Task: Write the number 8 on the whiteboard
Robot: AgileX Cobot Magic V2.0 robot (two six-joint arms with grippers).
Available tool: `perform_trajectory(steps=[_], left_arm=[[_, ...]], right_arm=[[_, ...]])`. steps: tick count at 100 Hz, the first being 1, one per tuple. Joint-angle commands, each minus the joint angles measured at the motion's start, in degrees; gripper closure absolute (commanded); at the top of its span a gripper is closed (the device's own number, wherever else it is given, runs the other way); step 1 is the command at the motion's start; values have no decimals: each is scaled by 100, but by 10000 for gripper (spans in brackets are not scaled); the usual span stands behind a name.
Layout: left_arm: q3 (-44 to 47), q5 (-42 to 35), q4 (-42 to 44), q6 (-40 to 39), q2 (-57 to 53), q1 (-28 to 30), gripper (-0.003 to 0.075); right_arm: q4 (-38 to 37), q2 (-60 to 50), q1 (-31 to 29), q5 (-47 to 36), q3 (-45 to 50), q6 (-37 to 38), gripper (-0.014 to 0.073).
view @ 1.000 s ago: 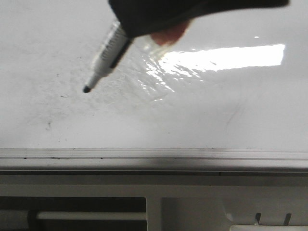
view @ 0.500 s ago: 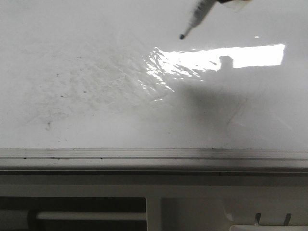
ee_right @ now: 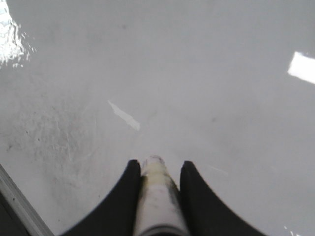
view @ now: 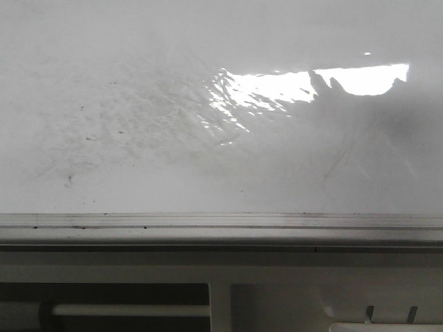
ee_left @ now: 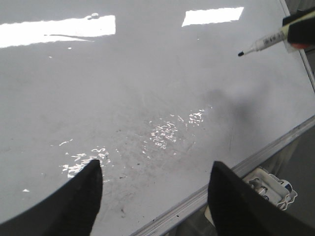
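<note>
The whiteboard [view: 138,166] is glossy white, with grey smudges and a wrinkled shiny patch [view: 221,111]. The number 8 does not show in any view. In the front view neither gripper appears, only a shadow at the right. My right gripper [ee_right: 158,164] is shut on a white marker [ee_right: 157,196] and hovers over the whiteboard [ee_right: 197,73]. The left wrist view shows that marker [ee_left: 263,43] with its black tip above the whiteboard [ee_left: 147,73], near the far right corner. My left gripper [ee_left: 156,164] is open and empty over the board's near edge.
A grey metal rail [view: 221,225] runs along the board's near edge. Below it lies a beige panel [view: 277,290] with slots. A white plastic piece [ee_left: 273,184] sits beyond the rail [ee_left: 266,152] in the left wrist view.
The right gripper and its marker have moved up and to the right, out of the front view. Only their shadow remains on the board's right side.
</note>
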Motion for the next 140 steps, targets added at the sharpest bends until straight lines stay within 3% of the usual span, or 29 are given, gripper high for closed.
perform_trajectory(steps=[1,35,42,68,111,140], left_arm=[[-157,-301,-384,-69,219,13,302],[-157,-67,-544,-30,729,13,314],[-169,51,-544,-20,738,13,367],[-169,414,-544,-20,738,13,743],[-169,428,-544,8,738,13,741],[-169,450,-544,21,738,13,741]], right_arm=[[-104,110,58,-854,135,14,636],[-628,770,216,-1206,4,14,636],[-628,902,203,-1206,-22,14,636],[-628,1293,203,-1141,-22,14,636],[-701,1647,529,-645,-66,14,636],[-792,1004,-382,401,-66,155,636]])
